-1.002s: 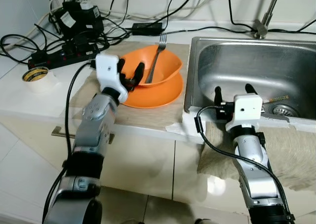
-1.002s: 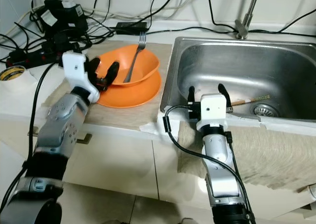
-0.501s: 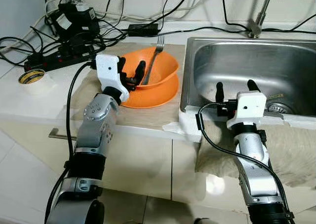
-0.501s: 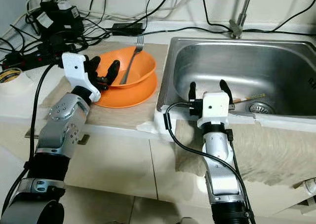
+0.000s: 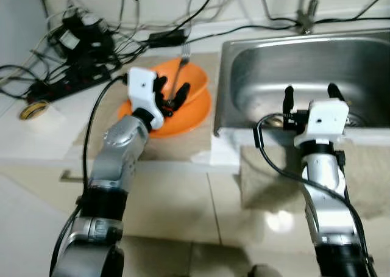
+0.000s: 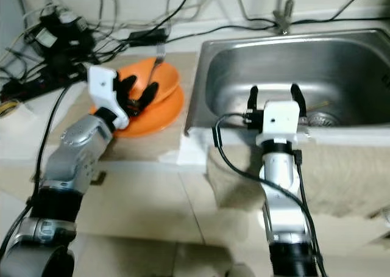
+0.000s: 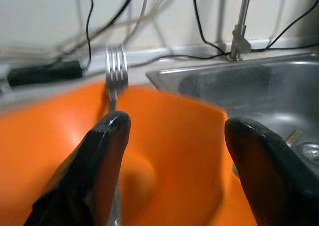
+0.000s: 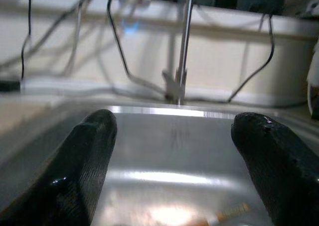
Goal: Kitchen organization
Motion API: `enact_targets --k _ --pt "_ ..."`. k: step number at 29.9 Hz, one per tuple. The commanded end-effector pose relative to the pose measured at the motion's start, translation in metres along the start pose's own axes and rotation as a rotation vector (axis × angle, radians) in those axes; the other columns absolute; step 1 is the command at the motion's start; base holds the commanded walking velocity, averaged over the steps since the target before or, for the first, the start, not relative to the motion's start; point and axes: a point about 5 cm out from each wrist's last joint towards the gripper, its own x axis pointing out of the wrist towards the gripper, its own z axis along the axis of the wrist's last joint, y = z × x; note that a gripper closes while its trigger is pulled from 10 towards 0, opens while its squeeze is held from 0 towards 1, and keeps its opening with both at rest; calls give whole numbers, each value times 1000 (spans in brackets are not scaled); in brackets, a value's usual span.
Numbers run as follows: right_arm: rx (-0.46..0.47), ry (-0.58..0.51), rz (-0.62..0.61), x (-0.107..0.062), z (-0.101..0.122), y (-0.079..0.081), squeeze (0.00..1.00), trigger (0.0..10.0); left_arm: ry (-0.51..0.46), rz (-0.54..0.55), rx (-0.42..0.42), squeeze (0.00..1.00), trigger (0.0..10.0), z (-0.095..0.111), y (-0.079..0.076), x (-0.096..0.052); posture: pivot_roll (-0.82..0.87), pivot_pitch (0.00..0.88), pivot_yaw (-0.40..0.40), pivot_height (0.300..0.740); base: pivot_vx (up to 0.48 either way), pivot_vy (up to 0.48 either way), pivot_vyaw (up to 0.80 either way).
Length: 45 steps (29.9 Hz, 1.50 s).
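An orange bowl [image 5: 196, 83] sits on an orange plate [image 5: 186, 119] on the counter, left of the steel sink [image 5: 262, 75]. A metal fork [image 5: 181, 68] leans inside the bowl, tines up at the far rim. My left gripper [image 5: 171, 91] is open over the bowl's near rim; in the left wrist view the fork [image 7: 115, 71] stands just past one finger [image 7: 107, 156]. My right gripper [image 5: 309, 93] is open above the sink's front edge, with nothing between its fingers [image 8: 89, 151].
A power strip, adapters and tangled cables [image 5: 79, 45] crowd the back left of the counter. A tape roll [image 5: 30, 109] lies at the far left. The faucet [image 5: 308, 8] rises behind the sink. A cloth [image 5: 365, 167] hangs over the counter front. A thin stick [image 8: 229, 216] lies in the sink.
The whole picture has shifted, so the camera has moved. My left gripper reaches slightly farther over the bowl's rim. The right gripper stays by the sink's front edge.
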Motion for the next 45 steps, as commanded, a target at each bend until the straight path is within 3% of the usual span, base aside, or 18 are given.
enact_targets --k 1,7,12,17,27,29,34,45 --pt "26 34 53 -4 -3 10 0 10000 30 88 -39 0 10000 -6 9 -17 -141 165 114 736 0 0 0" --pt "40 41 66 -7 -7 16 0 10000 46 105 -19 0 10000 -9 7 -28 -94 109 128 736 0 0 0" --pt "39 56 42 -10 -14 16 0 10000 49 73 18 0 10000 -6 5 -17 -81 67 135 736 0 0 0" --pt "84 30 70 -5 -5 31 0 10000 12 126 59 0 10000 10 18 -14 -67 0 116 736 0 0 0" --pt "69 16 106 -2 -12 29 0 10000 -62 187 73 0 10000 22 13 -7 -47 0 77 736 0 0 0" --pt "71 11 97 2 -10 27 0 10000 -61 205 41 0 10000 22 13 -5 -48 0 74 736 0 0 0" --pt "71 -1 97 5 -9 25 0 10000 -67 180 38 0 10000 25 8 1 -51 0 79 736 0 0 0" --pt "91 -3 95 5 -10 32 0 10000 -77 168 64 0 10000 34 13 8 -50 0 88 736 0 0 0"
